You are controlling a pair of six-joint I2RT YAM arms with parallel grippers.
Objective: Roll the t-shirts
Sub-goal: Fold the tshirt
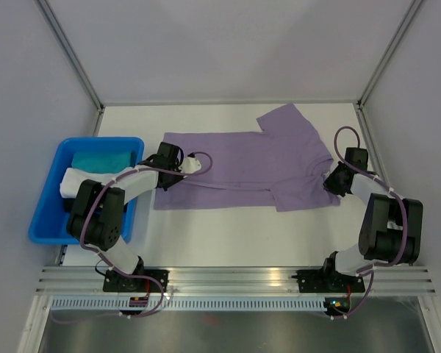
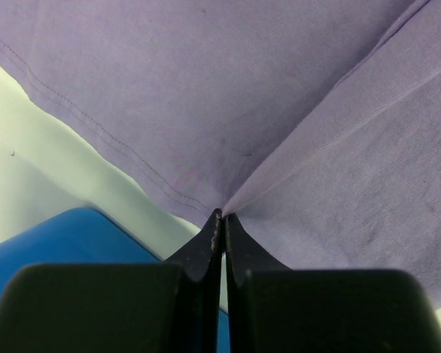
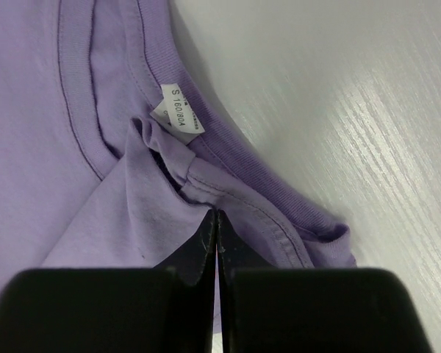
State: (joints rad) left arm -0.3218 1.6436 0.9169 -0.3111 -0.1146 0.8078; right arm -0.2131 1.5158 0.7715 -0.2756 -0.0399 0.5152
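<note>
The lavender t-shirt (image 1: 246, 165) lies flat across the middle of the table, hem to the left, collar to the right, one sleeve pointing to the back. My left gripper (image 1: 164, 176) is shut on a pinch of the t-shirt's fabric (image 2: 294, 132) near the hem, at the left end. My right gripper (image 1: 331, 182) is shut on the t-shirt (image 3: 132, 213) at the collar, where a white size tag (image 3: 178, 118) shows. Both pinches pull small creases in the cloth.
A blue bin (image 1: 55, 220) stands at the left edge of the table, holding a teal cloth (image 1: 103, 158) and a white cloth (image 1: 70, 182). Its corner shows in the left wrist view (image 2: 66, 239). Metal frame posts stand at the back corners.
</note>
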